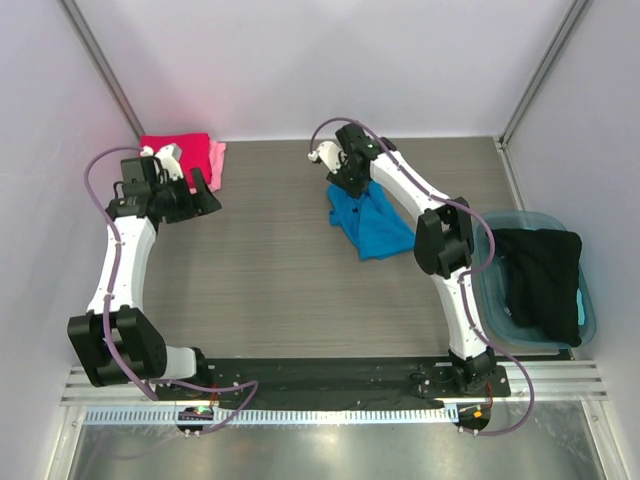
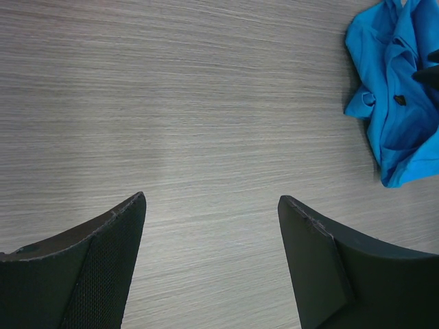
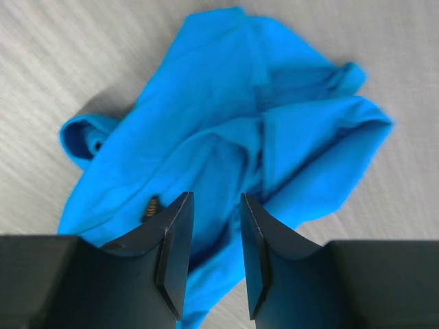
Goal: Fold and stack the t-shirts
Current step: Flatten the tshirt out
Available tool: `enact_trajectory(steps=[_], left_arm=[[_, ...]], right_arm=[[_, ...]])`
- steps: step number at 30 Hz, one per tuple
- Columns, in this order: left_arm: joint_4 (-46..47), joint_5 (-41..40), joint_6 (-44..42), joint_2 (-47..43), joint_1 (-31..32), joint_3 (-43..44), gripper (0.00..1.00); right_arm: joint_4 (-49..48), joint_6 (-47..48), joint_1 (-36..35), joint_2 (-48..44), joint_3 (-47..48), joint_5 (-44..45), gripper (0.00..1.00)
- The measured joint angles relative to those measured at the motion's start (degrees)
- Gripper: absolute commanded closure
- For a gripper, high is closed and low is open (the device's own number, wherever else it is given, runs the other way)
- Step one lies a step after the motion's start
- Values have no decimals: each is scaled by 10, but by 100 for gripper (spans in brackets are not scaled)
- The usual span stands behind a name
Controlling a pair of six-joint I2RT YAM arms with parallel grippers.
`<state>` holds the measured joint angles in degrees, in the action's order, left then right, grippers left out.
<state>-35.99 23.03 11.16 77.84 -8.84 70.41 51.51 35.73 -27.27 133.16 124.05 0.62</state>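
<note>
A crumpled bright blue t-shirt (image 1: 375, 225) lies on the table right of centre; it also shows in the left wrist view (image 2: 398, 89) and the right wrist view (image 3: 226, 103). A folded crimson red t-shirt (image 1: 175, 150) lies on a pale pink one (image 1: 216, 160) in the far left corner. My right gripper (image 1: 345, 183) hangs over the blue shirt's far edge, jaws a little apart with nothing between them (image 3: 214, 197). My left gripper (image 1: 205, 195) is open and empty beside the red and pink stack, over bare table (image 2: 212, 200).
A translucent blue plastic tub (image 1: 590, 322) stands at the right edge with a black garment (image 1: 540, 280) in it. Walls close the table on the left, back and right. Wood-grain tabletop (image 1: 260, 270) lies between the arms.
</note>
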Motion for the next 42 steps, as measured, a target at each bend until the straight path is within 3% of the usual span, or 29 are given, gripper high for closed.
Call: enact_trajectory(steps=[20, 24, 25, 35, 42], left_arm=[[1, 1, 4, 5, -9, -1, 21], [2, 1, 4, 7, -10, -1, 21], [2, 1, 4, 8, -10, -1, 21], [4, 3, 7, 13, -12, -3, 22], [5, -8, 4, 42, -12, 0, 27]], right_arm=[[-9, 4, 16, 57, 35, 11, 63], [-11, 5, 16, 64, 45, 7, 95], [-12, 3, 16, 65, 49, 7, 99], [-28, 13, -2, 42, 61, 43, 99], [-59, 39, -58, -85, 101, 53, 99]])
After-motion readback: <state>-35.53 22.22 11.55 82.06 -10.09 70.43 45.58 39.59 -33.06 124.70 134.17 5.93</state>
